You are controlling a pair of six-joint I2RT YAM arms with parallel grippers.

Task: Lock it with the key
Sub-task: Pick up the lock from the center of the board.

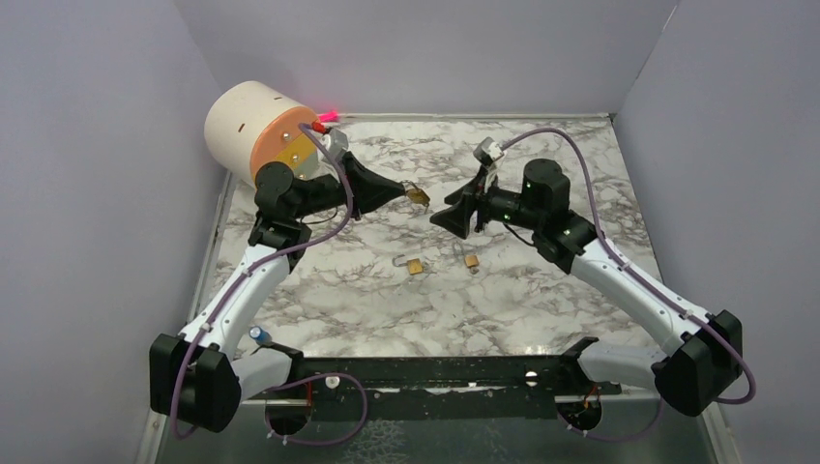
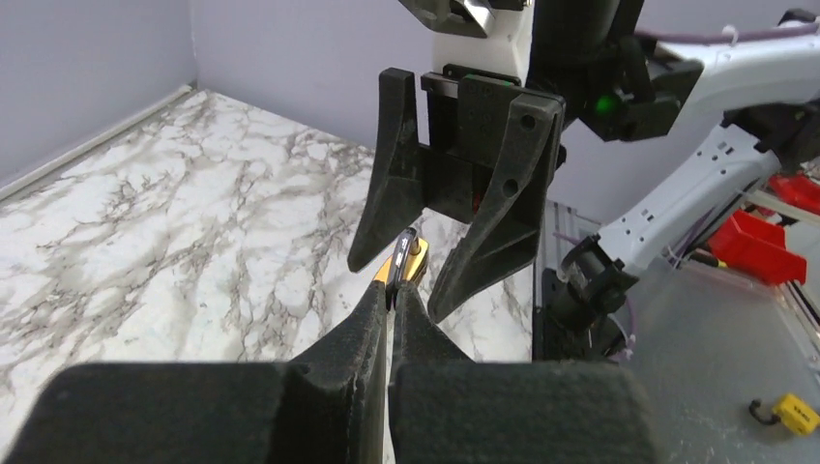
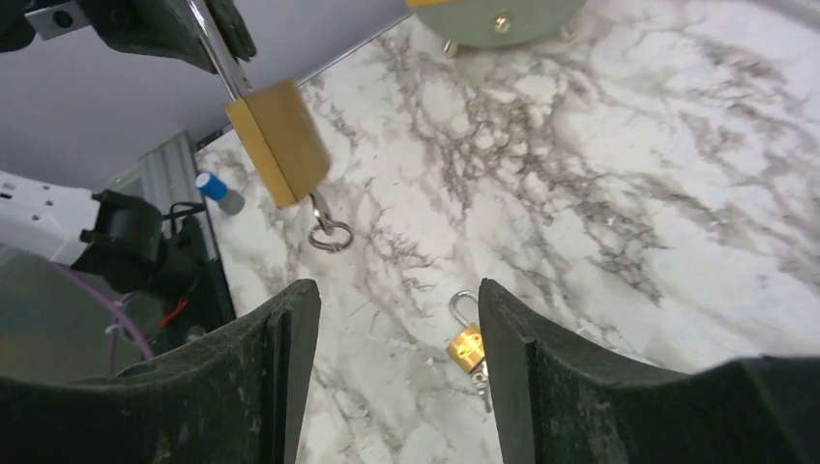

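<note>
Left fingers point(image 1: 404, 189) are pinched shut on the shackle of the padlock point(image 1: 419, 196), holding it up in the air above the tabletop point(image 1: 541, 309). Right fingers point(image 1: 447, 215) are spread wide just at its 4 o'clock, not touching it. Two spare padlocks point(image 1: 414, 266) lie around 6 o'clock, and the walls are well away. The lock has a blocky brass body and a silver shackle, with the key point(image 3: 324, 217) stuck in the bottom and its ring dangling.

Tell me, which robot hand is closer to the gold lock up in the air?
Left. The left hand is shut on the gold lock, holding it up. The right hand is open just across from it, not touching.
</note>
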